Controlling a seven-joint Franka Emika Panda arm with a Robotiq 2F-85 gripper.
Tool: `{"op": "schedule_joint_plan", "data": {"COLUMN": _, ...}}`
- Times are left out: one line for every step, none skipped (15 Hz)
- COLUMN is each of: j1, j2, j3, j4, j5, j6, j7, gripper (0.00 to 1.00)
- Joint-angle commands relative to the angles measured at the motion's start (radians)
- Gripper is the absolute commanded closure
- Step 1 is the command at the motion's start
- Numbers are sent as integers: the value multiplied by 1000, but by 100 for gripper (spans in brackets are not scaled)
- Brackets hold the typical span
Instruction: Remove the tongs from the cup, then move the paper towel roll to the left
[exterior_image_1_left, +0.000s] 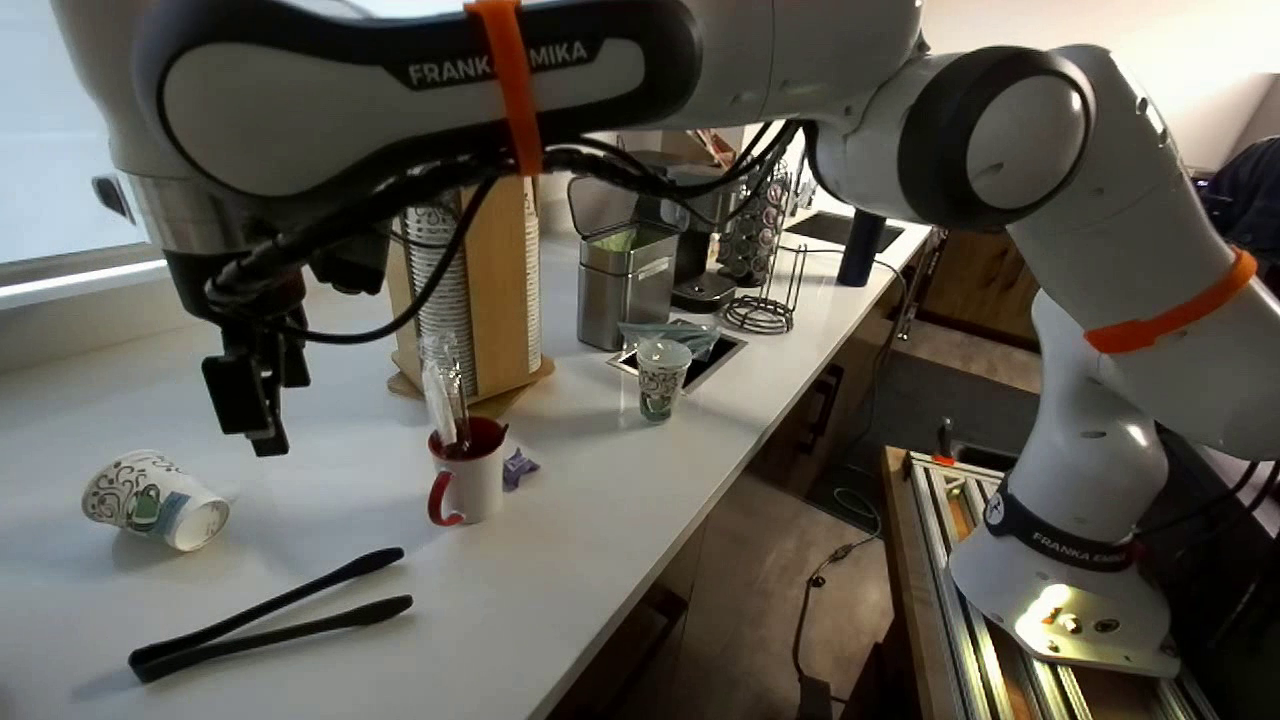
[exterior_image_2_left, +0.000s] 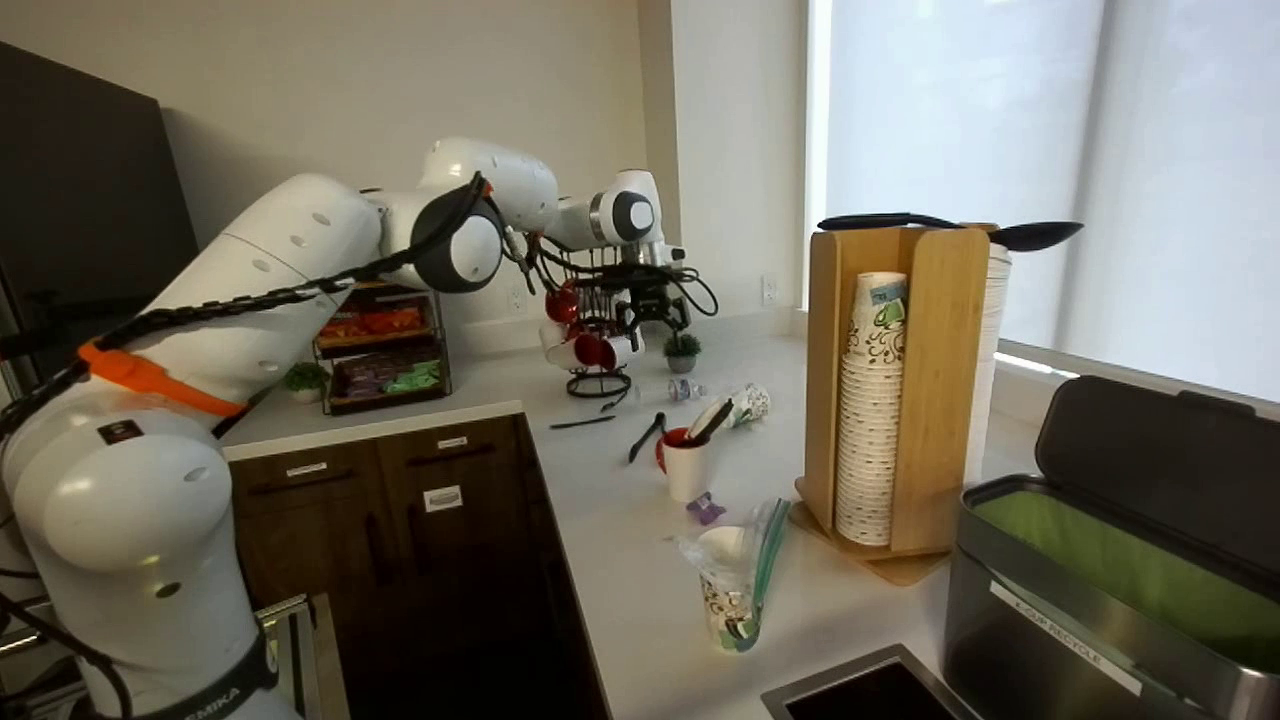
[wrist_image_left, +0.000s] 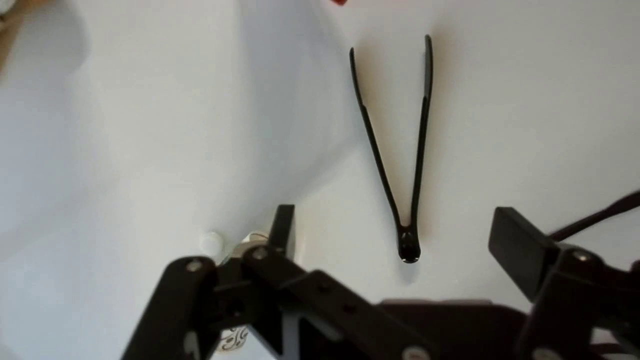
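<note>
Above the worktop (exterior_image_1_left: 560, 560), tool (wrist_image_left: 395, 231) with fingers wide apart

The arm (exterior_image_1_left: 865, 150) reaches out, wrist pointing down. Below lie the black tongs (exterior_image_1_left: 300, 630), splayed, joined end showing between the fingers in the wrist view, near the red-lined mug (exterior_image_1_left: 477, 487).

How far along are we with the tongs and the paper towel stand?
Done: the tongs lie on the counter, out of the white mug.
In hand: nothing; the gripper hangs open above the counter.
Left: probably moving the paper towel stand, though its starting spot isn't shown; it stands near the steel bin, well away from the gripper.
</note>
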Motion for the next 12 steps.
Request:
{"op": "schedule_joint_plan", "data": {"j1": 20, "j2": -109, "j3": -45, "j4": -86, "j5": -23, "j6": -132, "j7": 146, "gripper": 0}}
{"op": "schedule_joint_plan", "data": {"j1": 16, "j2": -139, "j3": -53, "j4": -118, "j5": -16, "j6": -155, "j7": 187, "gripper": 0}}
{"op": "schedule_joint_plan", "data": {"j1": 14, "j2": -168, "j3": -59, "j4": -150, "j5": -10, "j6": -180, "j7": 228, "gripper": 0}}
{"op": "schedule_joint_plan", "data": {"j1": 13, "j2": -195, "j3": -65, "j4": -187, "j5": -5, "j6": -201, "j7": 268, "gripper": 0}}
{"op": "schedule_joint_plan", "data": {"j1": 9, "j2": -231, "j3": -68, "j4": -239, "j5": 4, "j6": -213, "j7": 313, "gripper": 0}}
{"op": "schedule_joint_plan", "data": {"j1": 2, "j2": -269, "j3": -71, "j4": -300, "j5": 16, "j6": -213, "j7": 358, "gripper": 0}}
{"op": "schedule_joint_plan", "data": {"j1": -1, "j2": -299, "j3": -73, "j4": -341, "j5": 25, "j6": -226, "j7": 405, "gripper": 0}}
{"op": "schedule_joint_plan", "data": {"j1": -4, "j2": -327, "j3": -75, "j4": -387, "j5": 37, "j6": -231, "j7": 453, "gripper": 0}}
{"op": "schedule_joint_plan", "data": {"j1": -8, "j2": -356, "j3": -76, "j4": -434, "j5": 48, "j6": -231, "j7": 501, "gripper": 0}}
{"op": "schedule_joint_plan", "data": {"j1": -12, "j2": -386, "j3": -78, "j4": -482, "j5": 60, "j6": -217, "j7": 555, "gripper": 0}}
{"op": "schedule_joint_plan", "data": {"j1": -17, "j2": -417, "j3": -80, "j4": -529, "j5": 76, "j6": -196, "j7": 606, "gripper": 0}}
{"op": "schedule_joint_plan", "data": {"j1": -22, "j2": -447, "j3": -82, "j4": -576, "j5": 92, "j6": -181, "j7": 656, "gripper": 0}}
